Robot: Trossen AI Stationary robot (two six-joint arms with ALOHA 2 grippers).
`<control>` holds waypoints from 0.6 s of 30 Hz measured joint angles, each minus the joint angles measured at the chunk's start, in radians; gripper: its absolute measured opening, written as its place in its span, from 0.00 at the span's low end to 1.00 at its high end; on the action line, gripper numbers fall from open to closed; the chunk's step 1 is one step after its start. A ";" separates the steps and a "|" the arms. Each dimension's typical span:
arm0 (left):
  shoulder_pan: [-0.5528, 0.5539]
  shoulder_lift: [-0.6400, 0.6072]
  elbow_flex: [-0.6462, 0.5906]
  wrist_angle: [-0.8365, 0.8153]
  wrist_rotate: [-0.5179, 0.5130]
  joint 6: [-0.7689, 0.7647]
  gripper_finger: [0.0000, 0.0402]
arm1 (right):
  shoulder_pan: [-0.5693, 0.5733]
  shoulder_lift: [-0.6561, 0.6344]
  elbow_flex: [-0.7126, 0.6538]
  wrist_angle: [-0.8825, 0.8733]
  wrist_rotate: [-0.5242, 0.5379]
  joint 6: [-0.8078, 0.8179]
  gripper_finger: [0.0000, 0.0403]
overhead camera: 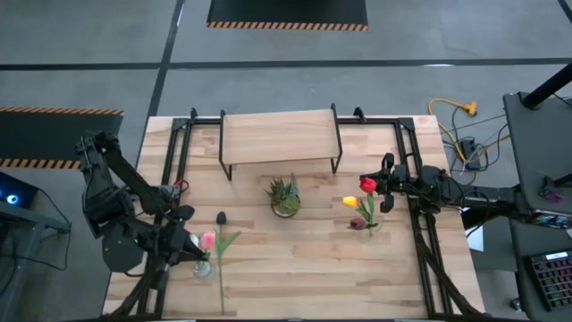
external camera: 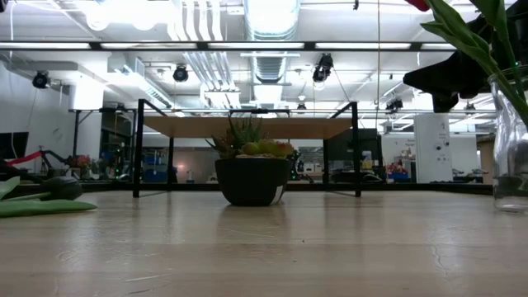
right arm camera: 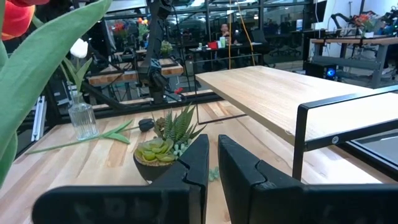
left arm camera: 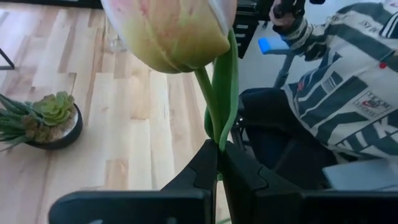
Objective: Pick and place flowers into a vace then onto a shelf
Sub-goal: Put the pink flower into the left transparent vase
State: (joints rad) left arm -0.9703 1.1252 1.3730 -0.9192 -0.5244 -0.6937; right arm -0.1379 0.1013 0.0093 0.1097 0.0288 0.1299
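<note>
Left gripper (overhead camera: pixel 198 253) sat at the near-left of the slatted wooden tabletop (overhead camera: pixel 295 259), fingers (left arm camera: pixel 205 168) clamped on the thin green stem of a pale pink-white tulip (left arm camera: pixel 171 28); in the left wrist view the stem ran straight up out of the closed jaws to the bloom. Just beside it stood a small clear glass vase (overhead camera: pixel 203 267), and the bloom hung right at it; I couldn't tell whether the stem was inside. Next to that, a dark maroon tulip (overhead camera: pixel 221 218) lay flat on the table, its long stem running toward the near edge.

Centre: a small spiky green succulent in a dark round pot (overhead camera: pixel 285 199), and behind it the low light-wood shelf on thin black metal legs (overhead camera: pixel 280 136), top bare.

Right of the pot, a yellow tulip (overhead camera: pixel 350 202) and another dark-headed tulip (overhead camera: pixel 357 224) stood in a clear glass vase with leaves overlapping. Right gripper (overhead camera: pixel 382 188) was beside them at the right side, jaws nearly together and empty, next to a red tulip (overhead camera: pixel 367 184); in the right wrist view the red head and a broad green leaf (right arm camera: pixel 43 68) showed off to one side of the narrow gap between the fingers (right arm camera: pixel 239 165).

A person in a striped top (left arm camera: pixel 348 74) was beyond the table edge in the left wrist view.
</note>
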 joint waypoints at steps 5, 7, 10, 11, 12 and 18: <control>0.000 -0.015 0.003 0.000 0.009 -0.035 0.00 | 0.000 0.000 0.000 0.000 0.000 0.000 0.07; 0.000 -0.019 0.003 0.000 0.016 -0.044 0.00 | 0.000 0.001 0.000 0.000 0.000 0.000 0.07; 0.000 -0.026 0.003 -0.002 0.019 -0.045 0.00 | 0.000 0.001 0.000 0.002 0.000 0.000 0.07; 0.000 -0.027 0.004 -0.008 0.019 -0.045 0.00 | 0.000 0.001 0.000 0.005 0.000 0.000 0.07; 0.000 -0.027 0.004 -0.018 0.022 -0.045 0.00 | 0.000 0.001 0.000 0.006 0.000 0.000 0.07; -0.007 -0.026 0.000 -0.051 0.028 -0.042 0.00 | 0.000 0.001 0.000 0.008 0.000 0.001 0.07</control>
State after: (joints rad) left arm -0.9769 1.0994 1.3725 -0.9701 -0.4967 -0.7361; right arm -0.1378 0.1020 0.0093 0.1181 0.0288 0.1310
